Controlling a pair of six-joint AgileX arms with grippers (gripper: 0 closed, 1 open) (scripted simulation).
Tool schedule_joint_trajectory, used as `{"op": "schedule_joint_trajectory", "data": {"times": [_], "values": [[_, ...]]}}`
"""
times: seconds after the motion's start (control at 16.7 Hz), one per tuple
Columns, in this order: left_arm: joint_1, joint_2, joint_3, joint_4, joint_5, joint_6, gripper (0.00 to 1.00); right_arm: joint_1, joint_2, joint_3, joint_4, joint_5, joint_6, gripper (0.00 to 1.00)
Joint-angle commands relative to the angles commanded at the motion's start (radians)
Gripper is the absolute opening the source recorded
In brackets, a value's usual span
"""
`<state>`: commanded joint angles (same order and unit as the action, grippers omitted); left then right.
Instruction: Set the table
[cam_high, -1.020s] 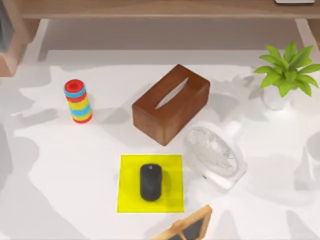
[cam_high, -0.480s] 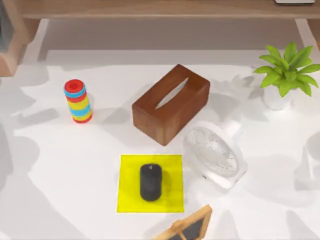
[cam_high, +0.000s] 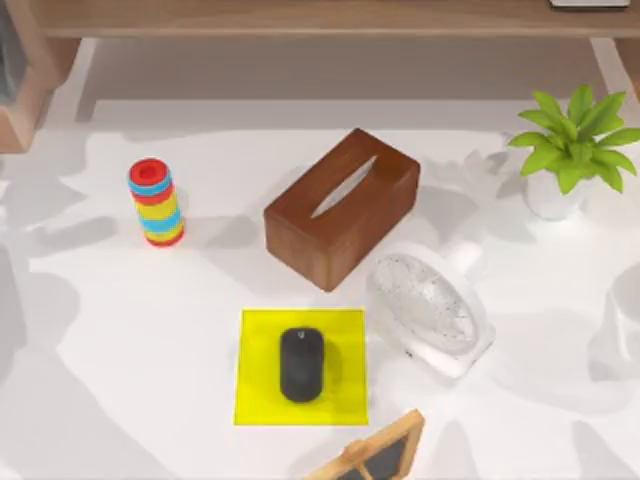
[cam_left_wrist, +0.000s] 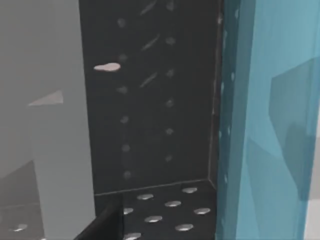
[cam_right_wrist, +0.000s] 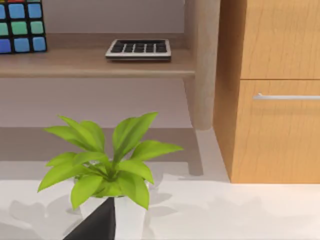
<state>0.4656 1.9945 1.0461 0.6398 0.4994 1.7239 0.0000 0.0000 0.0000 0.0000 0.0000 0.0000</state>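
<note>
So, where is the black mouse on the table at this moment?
In the top view, the black mouse lies on the yellow mat near the table's front middle, left of the white fan.

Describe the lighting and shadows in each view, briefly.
Top view: bright, even light, with soft grey shadow patches lying across the table around the tissue box, the fan and the potted plant. Right wrist view: evenly lit, the plant's leaves casting faint shadows on the white surface beside its pot. Left wrist view: dim, dark dotted panels beside a blue translucent pane.
</note>
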Motion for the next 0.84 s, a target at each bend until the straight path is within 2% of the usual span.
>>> {"op": "schedule_joint_trajectory", "data": {"times": [0.3, 0.84], "values": [[0.007, -0.015, -0.013, 0.004, 0.005, 0.000, 1.00, 0.000, 0.000, 0.000, 0.000, 0.000, 0.000, 1.00], [0.073, -0.133, -0.193, 0.047, 0.065, 0.025, 1.00, 0.000, 0.000, 0.000, 0.000, 0.000, 0.000, 1.00]]}}
